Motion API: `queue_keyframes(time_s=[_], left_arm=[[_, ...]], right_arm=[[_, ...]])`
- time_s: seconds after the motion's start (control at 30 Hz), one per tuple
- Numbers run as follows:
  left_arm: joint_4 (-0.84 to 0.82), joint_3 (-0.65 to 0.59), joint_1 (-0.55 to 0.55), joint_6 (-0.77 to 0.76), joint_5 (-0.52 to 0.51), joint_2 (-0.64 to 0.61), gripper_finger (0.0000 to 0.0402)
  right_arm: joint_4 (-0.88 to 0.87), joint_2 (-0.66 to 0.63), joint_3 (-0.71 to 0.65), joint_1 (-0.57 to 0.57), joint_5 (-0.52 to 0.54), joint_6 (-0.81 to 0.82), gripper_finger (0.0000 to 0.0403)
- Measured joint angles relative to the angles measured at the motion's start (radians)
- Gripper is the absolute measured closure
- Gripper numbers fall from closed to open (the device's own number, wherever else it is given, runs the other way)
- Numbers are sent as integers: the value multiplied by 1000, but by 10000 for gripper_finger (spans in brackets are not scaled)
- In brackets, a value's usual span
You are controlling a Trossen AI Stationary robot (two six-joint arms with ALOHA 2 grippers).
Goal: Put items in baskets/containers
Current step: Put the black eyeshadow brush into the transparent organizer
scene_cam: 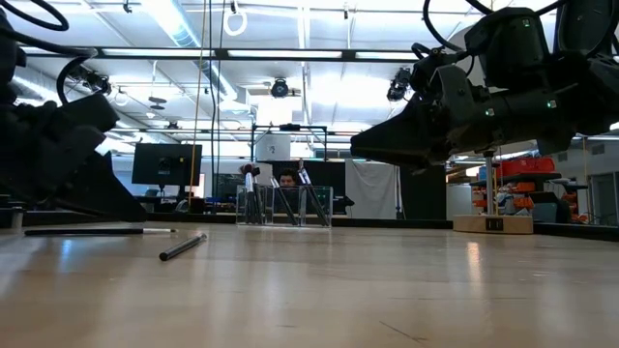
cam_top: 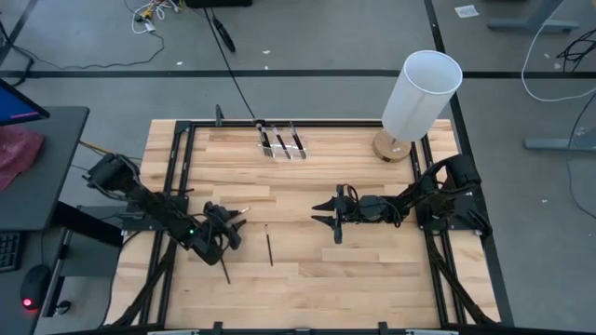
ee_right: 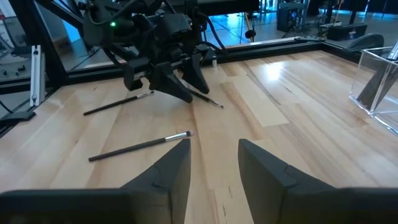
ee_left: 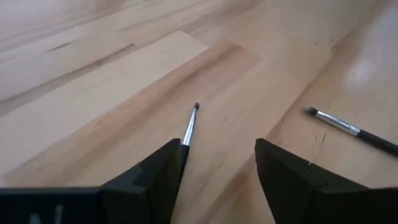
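Note:
Three slim dark makeup brushes lie flat on the wooden table. One point(cam_top: 241, 212) point(ee_left: 190, 126) runs out from between my left gripper's point(cam_top: 235, 225) point(ee_left: 217, 146) open fingers, close along one finger. A second point(cam_top: 224, 269) point(ee_right: 118, 102) lies on the near side of that gripper. The third point(cam_top: 269, 247) point(ee_right: 140, 145) point(ee_left: 349, 128) lies between the two arms. My right gripper point(cam_top: 321, 214) point(ee_right: 214, 146) is open, above the table's middle, pointing toward the left arm. The clear organiser box point(cam_top: 280, 141) point(scene_cam: 285, 206) stands at the far edge with several brushes upright in it. My left gripper stands low over the table with the brush's dark handle disappearing behind the inner edge of one finger point(ee_left: 163, 168). Whether that finger touches the brush, I cannot tell.
A tall white cylinder on a round wooden base point(cam_top: 419, 93) stands at the far right corner, right of the organiser. A black frame rail point(cam_top: 186, 186) runs along the table's left, far and right sides. Bare wood lies between the arms and the near edge.

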Motion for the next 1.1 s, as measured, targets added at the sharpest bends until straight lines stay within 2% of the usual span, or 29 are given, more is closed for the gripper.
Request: queue_keyframes(time_s=[0.1,0.2,0.3,0.37,0.57,0.83,0.97,1.1], left_arm=[[-60,1,5,-25,-7,-25,193],[-196,1,26,-96,-7,-84,193],[-341,0,53,-156,11,-135,193],[-366,0,69,-145,40,-147,193],[-246,-15,74,-13,162,-132,193],[47,-167,72,18,118,-136,196],[94,-152,74,134,138,-145,205],[101,-124,76,158,190,-145,203]], right_arm=[[0,0,0,0,0,-12,269],[0,0,0,0,0,-27,269],[0,0,0,-4,0,-32,269],[0,0,0,-8,0,-33,269],[0,0,0,-15,0,-33,269],[0,0,0,-15,-1,-20,269],[0,0,0,-15,-1,3,269],[0,0,0,-15,-1,5,269]])
